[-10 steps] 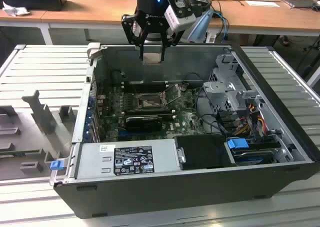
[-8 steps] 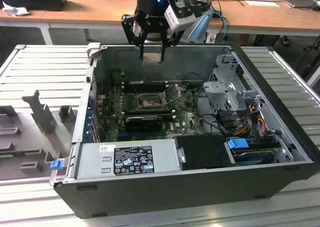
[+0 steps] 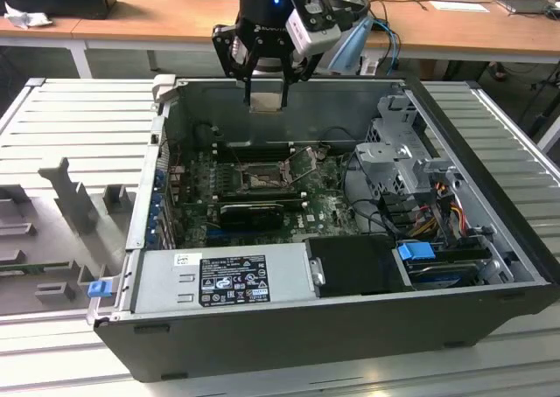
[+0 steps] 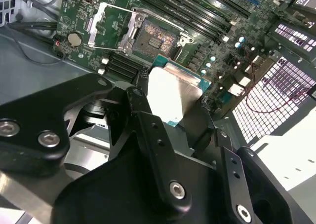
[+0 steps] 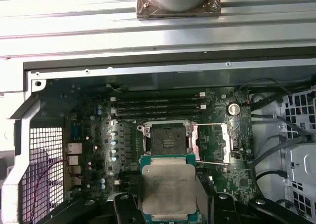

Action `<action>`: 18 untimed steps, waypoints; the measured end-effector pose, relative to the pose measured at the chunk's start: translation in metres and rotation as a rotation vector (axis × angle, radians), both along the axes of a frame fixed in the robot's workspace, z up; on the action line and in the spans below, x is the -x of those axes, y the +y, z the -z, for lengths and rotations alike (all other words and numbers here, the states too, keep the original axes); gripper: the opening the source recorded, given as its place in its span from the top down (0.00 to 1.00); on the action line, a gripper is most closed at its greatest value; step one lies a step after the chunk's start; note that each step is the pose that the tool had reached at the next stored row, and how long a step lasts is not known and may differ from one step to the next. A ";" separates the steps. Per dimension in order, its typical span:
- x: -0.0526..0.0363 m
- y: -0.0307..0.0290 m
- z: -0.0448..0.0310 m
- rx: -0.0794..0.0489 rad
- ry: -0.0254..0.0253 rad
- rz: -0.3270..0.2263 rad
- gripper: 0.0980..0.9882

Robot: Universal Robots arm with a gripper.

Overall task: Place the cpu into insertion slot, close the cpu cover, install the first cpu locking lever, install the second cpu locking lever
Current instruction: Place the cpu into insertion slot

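In the upper middle of the exterior view the gripper [image 3: 265,101] hangs above the far wall of the open computer case [image 3: 350,344]. Its black fingers [image 5: 127,211] are spread wide and clamp the cpu [image 3: 265,106] at their tips. Both wrist views show the chip's pale metal face and green border, pinched on two opposite edges. The cpu is in the air, well apart from the insertion slot [image 3: 260,180], which lies lower in that frame, near the middle of the green motherboard [image 3: 324,209]. In the first wrist view the slot is bare, its pin field exposed. The cpu cover [image 5: 226,145] is swung open just beside it, on the exterior view's right. The long black memory slots [image 5: 158,103] run along the slot's far side.
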State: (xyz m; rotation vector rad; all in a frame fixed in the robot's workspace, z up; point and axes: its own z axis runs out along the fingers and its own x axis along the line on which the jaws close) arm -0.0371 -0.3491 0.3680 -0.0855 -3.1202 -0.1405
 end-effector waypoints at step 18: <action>0.0006 0.0000 0.0046 0.001 0.0003 0.060 0.52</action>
